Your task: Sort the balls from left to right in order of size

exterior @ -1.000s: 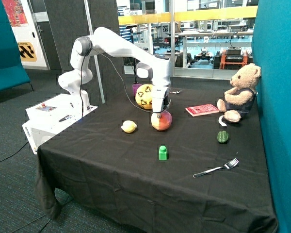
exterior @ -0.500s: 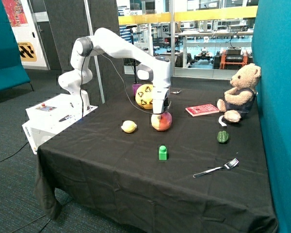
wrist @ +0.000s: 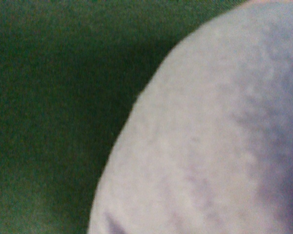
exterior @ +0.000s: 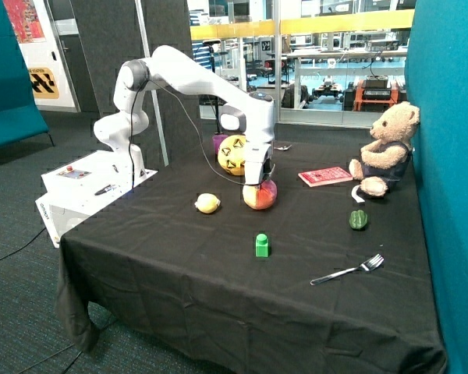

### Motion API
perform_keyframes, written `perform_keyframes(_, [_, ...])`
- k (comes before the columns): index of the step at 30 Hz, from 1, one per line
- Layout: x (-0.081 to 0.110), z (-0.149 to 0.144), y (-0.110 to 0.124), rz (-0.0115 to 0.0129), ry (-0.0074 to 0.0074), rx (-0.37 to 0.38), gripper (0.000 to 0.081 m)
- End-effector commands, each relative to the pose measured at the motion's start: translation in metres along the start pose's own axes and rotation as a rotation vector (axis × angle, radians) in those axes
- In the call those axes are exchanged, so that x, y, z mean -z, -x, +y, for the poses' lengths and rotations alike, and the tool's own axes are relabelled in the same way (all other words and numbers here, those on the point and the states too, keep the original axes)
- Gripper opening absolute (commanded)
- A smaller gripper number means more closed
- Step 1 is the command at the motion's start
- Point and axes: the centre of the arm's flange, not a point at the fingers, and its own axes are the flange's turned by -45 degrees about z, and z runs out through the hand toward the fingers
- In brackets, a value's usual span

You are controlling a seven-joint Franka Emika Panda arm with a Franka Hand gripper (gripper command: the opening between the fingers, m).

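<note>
On the black surface (exterior: 218,296), my hand (exterior: 258,184) presses onto the pink-orange soft ball (exterior: 260,195); its grip state I cannot tell. I should centre before lifting. Small yellow lemon (exterior: 207,203) beside; triangle-marked ball (exterior: 233,154) behind.

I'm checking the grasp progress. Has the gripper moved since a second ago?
Barely. The gripper sits a touch lower on the pink-orange ball, judged against the large yellow ball behind it, which hasn't shifted.
</note>
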Motion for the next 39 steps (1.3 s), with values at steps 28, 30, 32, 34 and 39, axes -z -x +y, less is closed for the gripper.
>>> perform_keyframes(28, [0.057, -0.007, 0.015, 0.0012, -0.0001, 0.055, 0.0])
perform_keyframes(30, [0.058, -0.008, 0.02, 0.0012, -0.0001, 0.065, 0.0])
perform_keyframes(32, [0.06, -0.01, 0.025, 0.0012, 0.0, 0.07, 0.0])
perform_keyframes(34, [0.061, -0.013, 0.031, 0.0012, 0.0, 0.081, 0.0])
perform_keyframes(39, [0.066, -0.023, 0.05, 0.0012, 0.0, 0.109, 0.0])
